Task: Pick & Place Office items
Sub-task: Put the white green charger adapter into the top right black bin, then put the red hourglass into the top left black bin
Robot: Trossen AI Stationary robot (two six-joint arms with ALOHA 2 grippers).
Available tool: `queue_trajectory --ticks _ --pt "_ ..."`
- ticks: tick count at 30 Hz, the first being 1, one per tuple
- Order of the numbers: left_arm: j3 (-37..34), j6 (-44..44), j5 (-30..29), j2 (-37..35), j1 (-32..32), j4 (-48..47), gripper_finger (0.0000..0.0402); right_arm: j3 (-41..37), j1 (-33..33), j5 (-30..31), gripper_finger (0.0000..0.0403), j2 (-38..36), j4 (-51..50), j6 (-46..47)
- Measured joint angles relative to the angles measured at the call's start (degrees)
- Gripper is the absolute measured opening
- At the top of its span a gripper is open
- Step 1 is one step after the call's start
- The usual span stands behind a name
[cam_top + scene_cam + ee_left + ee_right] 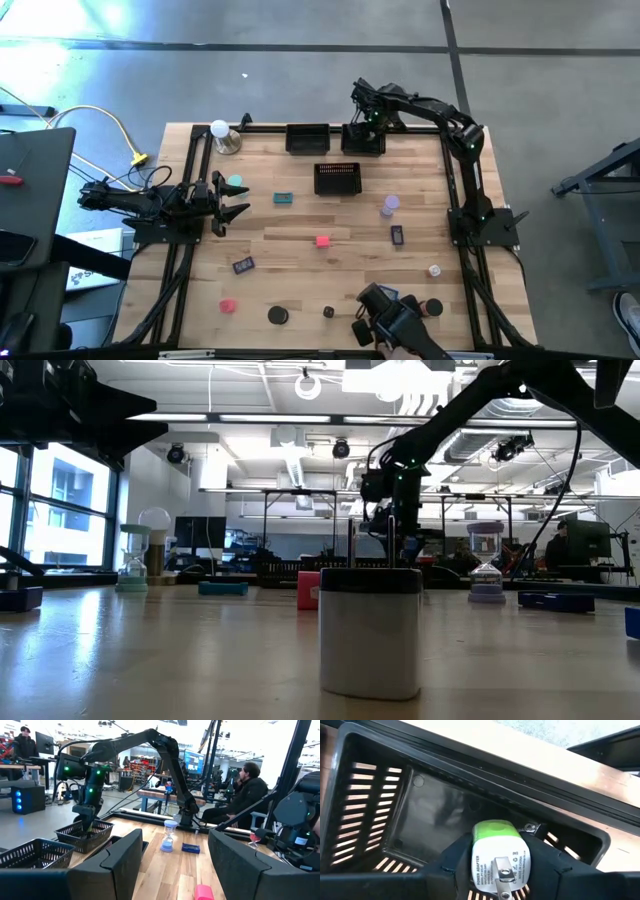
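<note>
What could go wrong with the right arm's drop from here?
1. The white-and-green adapter sits between the right gripper's fingers inside the black tray; it may cling to a finger rather than fall.
2. The right gripper is low in the tray, so lifting out could snag a wall.

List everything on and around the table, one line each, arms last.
trays: three, black mesh, far middle
lamp: one, white ball, far-left corner
adapter: one, white and green, over far-right tray
hourglasses: three, lavender right, teal left, red near right
cubes: two, pink-red, centre and near-left
blocks: four, three dark blue, one teal, mid-table
disc: one, black, near edge
small pieces: two, black, pale, near edge
people: two, dark clothes, beyond table
left gripper: open, left side
right gripper: holding adapter
</note>
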Motion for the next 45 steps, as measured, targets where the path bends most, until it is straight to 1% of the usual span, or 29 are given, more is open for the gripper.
queue_trajectory --ticks 10,14,23,30,34,40,45 --pt "0.0 0.0 0.0 0.01 -0.01 0.0 0.0221 -0.02 0.0 -0.01 0.0225 0.0 0.65 0.0" --pt "0.0 0.0 0.0 0.02 0.0 -0.01 0.0221 -0.02 0.0 -0.01 0.0243 -0.12 1.53 -0.39" --pt "0.0 0.03 0.02 0.0 0.0 0.0 0.0221 -0.04 0.15 -0.75 0.0237 -4.72 0.91 -0.07" --pt "0.0 0.06 0.0 0.01 -0.01 -0.01 0.0221 -0.04 0.96 -7.98 0.0236 -11.57 0.08 -0.42" --pt "0.0 0.6 0.0 0.01 0.0 -0.01 0.0221 -0.04 2.1 -10.89 0.0236 -16.34 -1.42 -0.91" --pt "0.0 0.57 0.02 0.0 0.0 0.0 0.0221 -0.04 5.84 -10.52 0.0236 -22.86 -7.04 -1.95" --pt "0.0 0.52 0.0 0.02 0.0 0.0 0.0221 -0.03 10.89 -10.52 0.0236 -27.18 -13.05 -1.97"
